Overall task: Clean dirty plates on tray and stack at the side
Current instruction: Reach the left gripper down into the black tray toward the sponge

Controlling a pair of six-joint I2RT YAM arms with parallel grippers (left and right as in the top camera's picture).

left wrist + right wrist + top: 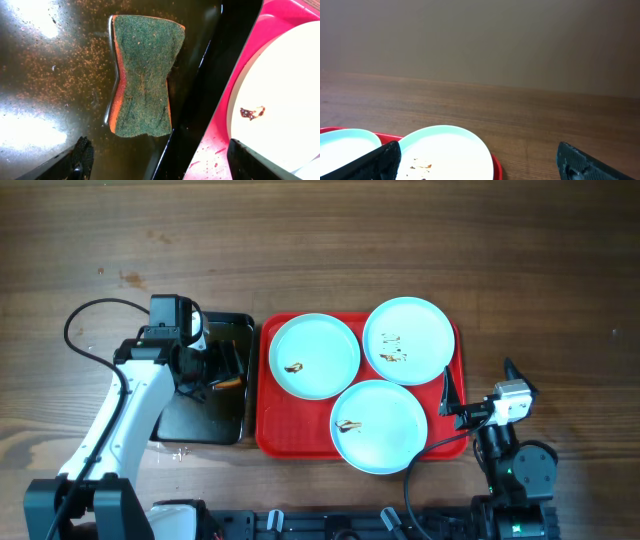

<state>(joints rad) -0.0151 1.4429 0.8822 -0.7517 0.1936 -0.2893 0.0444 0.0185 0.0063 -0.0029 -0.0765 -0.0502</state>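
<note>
Three pale mint-blue plates lie on the red tray (285, 440): one at the left (314, 356), one at the back right (408, 340), one at the front (380, 426), each with small brown specks. My left gripper (212, 368) hovers over a black pan (200, 425), open, with nothing between its fingers. In the left wrist view a green-topped, orange-bottomed sponge (142, 75) lies in the wet pan (50, 75) ahead of the left gripper (160, 157); the left plate (280, 100) and tray (212, 150) show at the right. My right gripper (447, 395) stands open at the tray's right edge.
The black pan sits directly left of the tray, their rims nearly touching. In the right wrist view the back-right plate (450, 155), the tray rim (496, 164) and bare wooden table (545, 115) lie ahead of the open right gripper (480, 159).
</note>
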